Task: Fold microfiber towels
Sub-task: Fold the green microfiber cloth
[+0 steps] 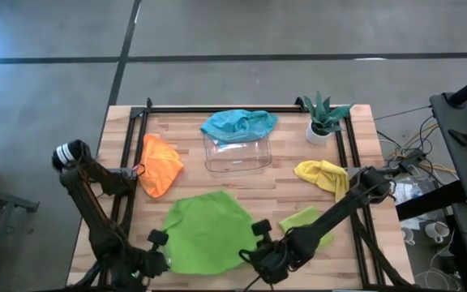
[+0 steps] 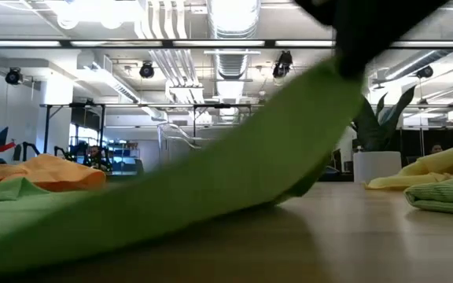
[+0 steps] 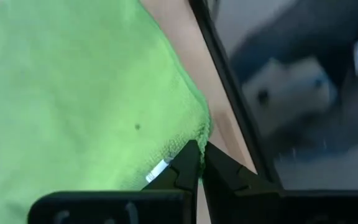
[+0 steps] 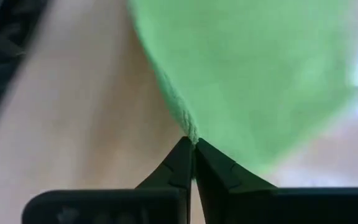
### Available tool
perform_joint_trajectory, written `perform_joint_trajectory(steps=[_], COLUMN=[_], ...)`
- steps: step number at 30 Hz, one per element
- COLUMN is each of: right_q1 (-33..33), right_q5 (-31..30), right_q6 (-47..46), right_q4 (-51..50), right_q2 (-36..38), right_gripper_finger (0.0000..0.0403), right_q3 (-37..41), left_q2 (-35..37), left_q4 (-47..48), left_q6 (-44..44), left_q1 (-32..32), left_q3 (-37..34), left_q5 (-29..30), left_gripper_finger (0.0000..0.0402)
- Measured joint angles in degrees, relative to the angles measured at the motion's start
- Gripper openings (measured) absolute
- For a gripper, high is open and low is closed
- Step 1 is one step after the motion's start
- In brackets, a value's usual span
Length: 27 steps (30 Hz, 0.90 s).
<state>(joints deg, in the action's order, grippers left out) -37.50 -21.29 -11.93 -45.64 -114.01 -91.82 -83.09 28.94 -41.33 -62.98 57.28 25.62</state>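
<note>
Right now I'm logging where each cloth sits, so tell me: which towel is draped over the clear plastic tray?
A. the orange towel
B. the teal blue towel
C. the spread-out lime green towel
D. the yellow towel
B: in the high view the teal blue towel lies bunched across the far rim of the clear plastic tray, while the other cloths, except the lifted big green towel, lie on the table.

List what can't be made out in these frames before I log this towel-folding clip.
- High view: the near edge of the big green towel is covered by both arms, so how each gripper meets its corners is unclear there.
- Low view: the lifted green towel cuts across the picture and hides the clear tray and part of the table.
- Second green towel: partly under the right arm.
</note>
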Motion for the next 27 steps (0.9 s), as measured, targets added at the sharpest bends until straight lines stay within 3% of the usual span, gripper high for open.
perform_joint_trajectory(steps=[7, 11, 15, 21, 27], right_q1=[0.13, 0.83, 1.40, -0.19, -5.39], right_q5=[-17.08, -20.92, -20.98, -20.30, -13.17], right_q6=[-0.08, -0.03, -0.05, -0.01, 0.19], right_q4=[-2.61, -2.46, -2.55, -3.86, -3.68], right_q2=[12.95, 18.25, 21.01, 23.35, 23.39], right_gripper_finger=[0.0009, 0.0009, 0.0009, 0.0009, 0.0009], right_q3=[-0.14, -0.14, -0.11, -0.95, -7.10], left_q2=[12.18, 18.28, 22.23, 23.87, 18.01], left_q4=[0.44, -0.03, -1.11, -5.91, -23.54], left_q6=[-3.29, -1.75, 0.02, 1.95, 17.31], left_q1=[0.37, 0.35, 0.35, 0.35, 0.12], left_q3=[-0.42, -0.42, -0.43, -0.42, 1.98], left_q5=[13.58, 18.78, 21.61, 21.37, 7.44], left_gripper_finger=[0.0000, 0.0000, 0.0000, 0.0000, 0.0000])
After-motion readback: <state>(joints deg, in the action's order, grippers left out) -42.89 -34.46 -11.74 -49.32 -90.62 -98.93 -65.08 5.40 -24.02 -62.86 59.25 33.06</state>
